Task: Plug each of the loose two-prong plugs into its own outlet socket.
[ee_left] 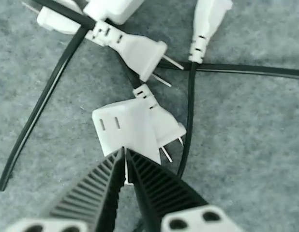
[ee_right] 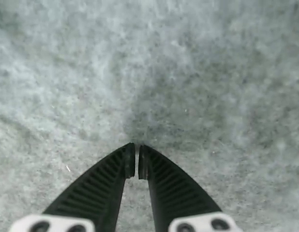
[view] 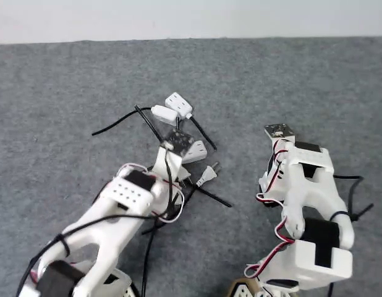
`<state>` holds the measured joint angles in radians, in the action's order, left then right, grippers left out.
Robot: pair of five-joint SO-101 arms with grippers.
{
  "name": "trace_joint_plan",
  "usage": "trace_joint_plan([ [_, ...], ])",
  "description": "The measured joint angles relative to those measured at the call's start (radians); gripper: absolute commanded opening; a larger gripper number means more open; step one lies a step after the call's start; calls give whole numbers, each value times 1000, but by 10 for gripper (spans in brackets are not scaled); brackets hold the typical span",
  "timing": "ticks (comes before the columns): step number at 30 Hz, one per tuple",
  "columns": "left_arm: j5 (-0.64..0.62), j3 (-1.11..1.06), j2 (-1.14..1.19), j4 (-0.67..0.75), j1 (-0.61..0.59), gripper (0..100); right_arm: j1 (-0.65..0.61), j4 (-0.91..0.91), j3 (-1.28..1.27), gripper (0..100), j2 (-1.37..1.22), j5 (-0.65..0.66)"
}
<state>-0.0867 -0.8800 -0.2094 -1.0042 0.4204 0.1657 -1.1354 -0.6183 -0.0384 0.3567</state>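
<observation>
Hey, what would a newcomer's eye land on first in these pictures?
The tangle of white plugs and black cords mid-table, on the grey mat. The left gripper sits shut right at the edge of a white outlet socket there, while the right gripper, also shut, rests over bare mat off to the side.

The table surface (view: 67, 93) is covered with a grey, short-pile, felt-like fabric (its fibre texture is visible at close range in both wrist views). In the high view it extends from the bottom edge up to a straight horizontal boundary near the top of the frame. Above that boundary a plain pale wall (view: 191, 18) runs across the full width of the frame, and illumination is even and diffuse, producing soft-edged shadows on the fabric.
</observation>
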Motion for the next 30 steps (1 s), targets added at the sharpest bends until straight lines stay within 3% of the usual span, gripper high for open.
trace_joint_plan([
  [4, 6, 109, 212, -52, -86, 77, 0, 0, 0, 16, 0, 0],
  [8, 25, 259, 358, -140, -120, 42, 0, 2, 0, 16, 0, 0],
  [15, 55, 328, 408, -187, -144, 15, 0, 2, 0, 16, 0, 5],
  [24, 51, 155, 100, -115, -176, 26, 0, 2, 0, 16, 0, 18],
  [30, -86, -28, -157, -71, -57, 278, 0, 2, 0, 16, 0, 18],
])
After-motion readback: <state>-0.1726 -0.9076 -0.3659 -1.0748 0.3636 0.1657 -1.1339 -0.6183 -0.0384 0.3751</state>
